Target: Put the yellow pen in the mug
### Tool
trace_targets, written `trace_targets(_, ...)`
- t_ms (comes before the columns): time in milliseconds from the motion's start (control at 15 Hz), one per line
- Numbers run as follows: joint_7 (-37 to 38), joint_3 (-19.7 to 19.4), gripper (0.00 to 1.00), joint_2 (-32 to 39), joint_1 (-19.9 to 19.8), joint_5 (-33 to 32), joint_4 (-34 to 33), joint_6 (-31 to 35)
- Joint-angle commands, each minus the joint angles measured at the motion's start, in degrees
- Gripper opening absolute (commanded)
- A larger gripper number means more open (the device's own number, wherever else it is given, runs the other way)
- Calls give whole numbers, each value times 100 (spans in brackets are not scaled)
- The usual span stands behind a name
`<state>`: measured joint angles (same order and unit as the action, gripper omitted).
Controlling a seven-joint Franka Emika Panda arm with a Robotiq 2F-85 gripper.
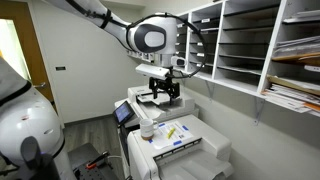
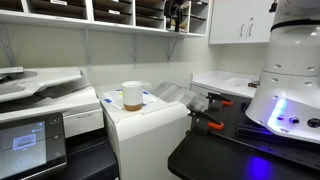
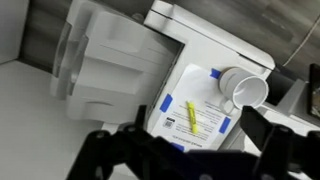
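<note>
Your claw fills the near bottom edge of the wrist view. Its dark, blurred fingers are spread wide apart with nothing between them. Beneath it is a white copier carrying a sheet of paper with blue tape at its corners. The yellow pen lies flat near the middle of that sheet, outside the mug. The white mug sits to the pen's right in this view, at the sheet's far corner, apart from the pen. In an exterior view the mug stands upright. In an exterior view the arm holds the claw above the copier, near wall shelves stacked with papers.
</note>
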<state>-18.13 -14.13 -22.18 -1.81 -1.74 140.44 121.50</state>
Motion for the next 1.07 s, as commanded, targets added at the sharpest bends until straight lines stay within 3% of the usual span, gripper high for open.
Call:
trace_targets(0, -508, 59, 100, 233, 5, 117, -96, -26)
trace_targets(467, -890, 497, 100, 2064, 253, 281, -862, 1005)
trace_targets(800, -860, 998, 100, 3604, 23, 765, -1888, 974)
trace_targets(1000, -721, 1208, 100, 4346, -164, 702, -2358, 1142)
